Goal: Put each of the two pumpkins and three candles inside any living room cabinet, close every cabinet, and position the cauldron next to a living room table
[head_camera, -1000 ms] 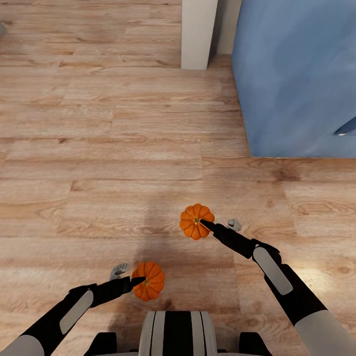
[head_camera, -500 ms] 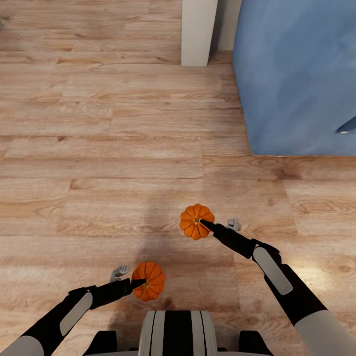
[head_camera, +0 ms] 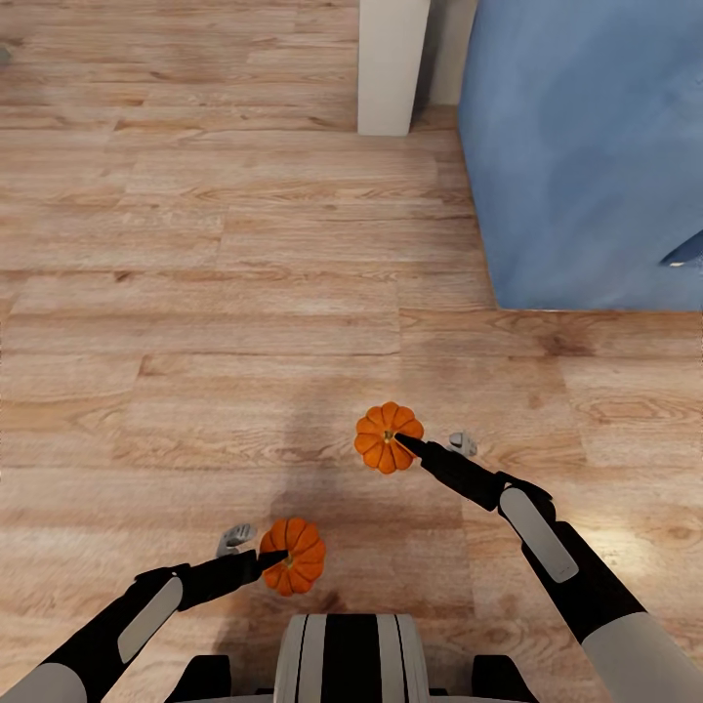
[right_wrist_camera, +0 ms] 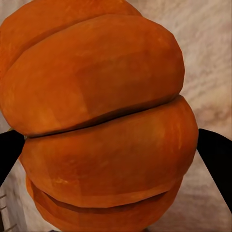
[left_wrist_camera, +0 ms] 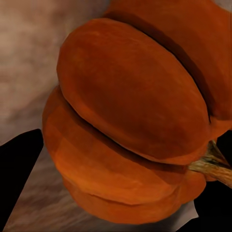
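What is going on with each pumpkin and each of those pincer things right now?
Left pumpkin: held off the floor in the left pincer.
Right pumpkin: held off the floor in the right pincer.
Left pincer: shut on its pumpkin.
Right pincer: shut on its pumpkin.

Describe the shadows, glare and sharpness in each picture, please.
Head view: sharp; soft shadow on the floor ahead of the robot, bright glare patch by the right arm. Left wrist view: pumpkin close, slightly soft. Right wrist view: pumpkin evenly lit, floor behind blurred.
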Robot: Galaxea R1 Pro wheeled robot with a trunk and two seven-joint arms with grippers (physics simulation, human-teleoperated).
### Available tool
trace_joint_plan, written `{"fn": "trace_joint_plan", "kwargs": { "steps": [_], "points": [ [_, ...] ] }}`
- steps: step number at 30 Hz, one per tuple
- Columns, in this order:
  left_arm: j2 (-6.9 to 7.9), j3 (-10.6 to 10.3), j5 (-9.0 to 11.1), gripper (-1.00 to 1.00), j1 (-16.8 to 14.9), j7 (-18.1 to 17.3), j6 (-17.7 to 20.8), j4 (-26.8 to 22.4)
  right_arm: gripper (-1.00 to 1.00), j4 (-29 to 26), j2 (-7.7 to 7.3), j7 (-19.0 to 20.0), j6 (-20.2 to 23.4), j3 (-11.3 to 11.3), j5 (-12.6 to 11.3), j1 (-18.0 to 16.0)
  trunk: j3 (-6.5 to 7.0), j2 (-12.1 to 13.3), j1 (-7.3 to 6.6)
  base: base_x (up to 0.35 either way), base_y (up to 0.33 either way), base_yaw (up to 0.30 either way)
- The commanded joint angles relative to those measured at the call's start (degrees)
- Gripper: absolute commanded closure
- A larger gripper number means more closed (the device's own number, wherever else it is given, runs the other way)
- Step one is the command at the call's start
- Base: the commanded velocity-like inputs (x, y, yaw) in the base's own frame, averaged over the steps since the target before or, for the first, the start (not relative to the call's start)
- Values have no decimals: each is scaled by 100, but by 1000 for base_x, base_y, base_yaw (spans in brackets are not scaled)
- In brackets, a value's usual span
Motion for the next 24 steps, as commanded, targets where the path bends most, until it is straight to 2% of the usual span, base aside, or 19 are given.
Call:
{"fn": "trace_joint_plan", "kwargs": {
  "steps": [1, 11, 24],
  "points": [
    [7, -11, -61, 100, 0, 339, -8, 8, 100, -1, -3, 0, 14, 6, -28, -3, -3, -1, 0, 0, 0, 0],
    [5, -2, -63, 100, 0, 339, -8, 8, 100, 5, 1, -9, 14, 6, -28, -3, -3, -1, 0, 0, 0, 0],
    [-2, -9, -63, 100, 0, 339, -8, 8, 100, 9, -1, -9, 11, 4, -28, -3, 285, 16, -33, 0, 0, 0]
  ]
}}
